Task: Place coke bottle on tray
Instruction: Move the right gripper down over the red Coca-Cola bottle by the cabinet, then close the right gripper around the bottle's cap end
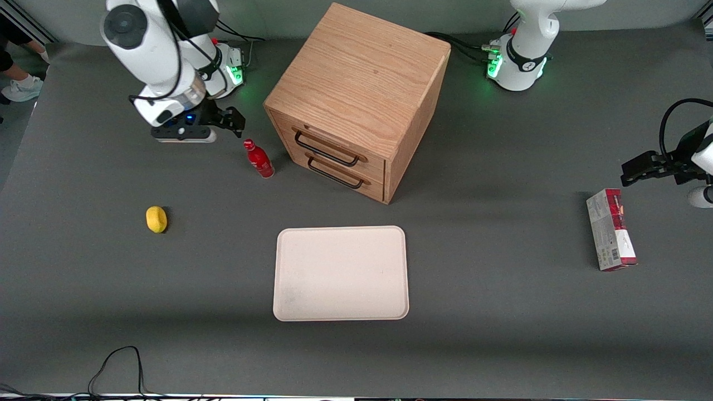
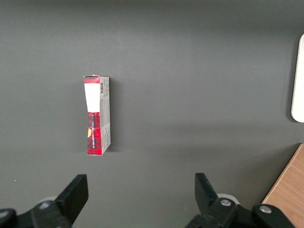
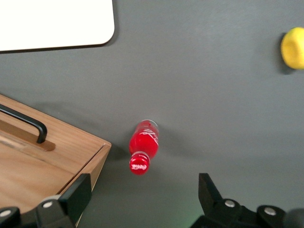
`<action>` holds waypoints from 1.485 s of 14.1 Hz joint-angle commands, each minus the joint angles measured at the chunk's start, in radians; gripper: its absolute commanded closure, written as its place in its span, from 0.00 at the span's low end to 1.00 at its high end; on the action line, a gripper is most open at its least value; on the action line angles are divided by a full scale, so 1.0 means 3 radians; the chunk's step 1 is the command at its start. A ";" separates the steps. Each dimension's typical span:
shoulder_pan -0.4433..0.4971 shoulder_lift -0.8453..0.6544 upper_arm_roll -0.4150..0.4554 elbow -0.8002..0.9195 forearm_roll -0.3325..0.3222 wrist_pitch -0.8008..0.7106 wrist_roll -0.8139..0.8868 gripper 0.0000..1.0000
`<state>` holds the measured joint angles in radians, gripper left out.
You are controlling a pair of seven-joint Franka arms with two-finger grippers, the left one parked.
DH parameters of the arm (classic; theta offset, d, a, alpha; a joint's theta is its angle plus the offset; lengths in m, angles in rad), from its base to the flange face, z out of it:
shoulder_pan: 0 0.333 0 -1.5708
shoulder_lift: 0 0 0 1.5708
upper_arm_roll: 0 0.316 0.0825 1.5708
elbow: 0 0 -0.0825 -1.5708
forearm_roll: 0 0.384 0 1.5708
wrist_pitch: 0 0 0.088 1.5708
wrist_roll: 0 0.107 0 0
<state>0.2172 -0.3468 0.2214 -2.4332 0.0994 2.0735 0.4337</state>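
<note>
The coke bottle is a small all-red bottle with a red cap. It stands upright on the dark table beside the drawer cabinet's front corner. The right wrist view shows it from above. The cream-white tray lies flat and bare, nearer to the front camera than the cabinet; a corner of it shows in the right wrist view. My right gripper hovers above the table a little farther from the front camera than the bottle, toward the working arm's end. It is open and empty, and the bottle is just outside its fingers.
A wooden cabinet with two black-handled drawers stands close beside the bottle. A yellow lump lies toward the working arm's end. A red-and-grey carton lies toward the parked arm's end. A black cable loops at the front edge.
</note>
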 commanded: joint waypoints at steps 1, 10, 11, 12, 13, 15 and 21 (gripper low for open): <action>-0.0013 -0.0051 0.0105 -0.0427 0.0093 0.0562 0.0037 0.00; 0.0053 0.0394 0.0330 -0.0684 0.0103 0.1203 0.0195 0.00; 0.0053 0.0430 0.0381 -0.0684 0.0103 0.1244 0.0236 0.00; 0.0053 0.0450 0.0392 -0.0684 0.0103 0.1249 0.0237 0.00; 0.0053 0.0445 0.0392 -0.0684 0.0103 0.1244 0.0237 0.00; 0.0053 0.0445 0.0392 -0.0694 0.0103 0.1239 0.0237 0.00; 0.0043 0.0420 0.0392 -0.0735 0.0103 0.1203 0.0175 0.45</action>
<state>0.2259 -0.2114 0.3400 -2.6428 0.1113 2.4295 0.4896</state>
